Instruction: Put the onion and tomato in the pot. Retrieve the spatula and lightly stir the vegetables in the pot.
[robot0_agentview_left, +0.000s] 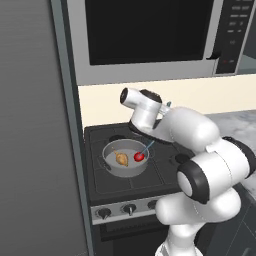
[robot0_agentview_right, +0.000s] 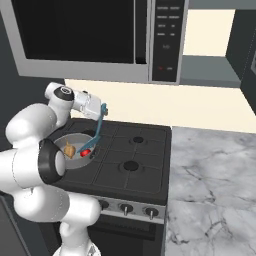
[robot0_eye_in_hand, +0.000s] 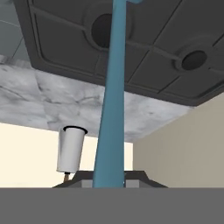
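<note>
Now the jaws clamp the spatula (robot0_agentview_right: 98, 129), blade beside tomato (robot0_agentview_right: 85, 152) in pot (robot0_agentview_right: 60, 140).

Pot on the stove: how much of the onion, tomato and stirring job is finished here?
Done: the onion and tomato both lie inside the pot. In hand: the gripper is shut on the spatula, whose blade reaches down to the tomato. Left: the light stirring, which I cannot confirm from one moment.

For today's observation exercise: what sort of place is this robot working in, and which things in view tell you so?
A rendered home kitchen, it seems. A black gas stove with front knobs carries a pot, a microwave hangs above it, and a marble counter lies beside it.
</note>
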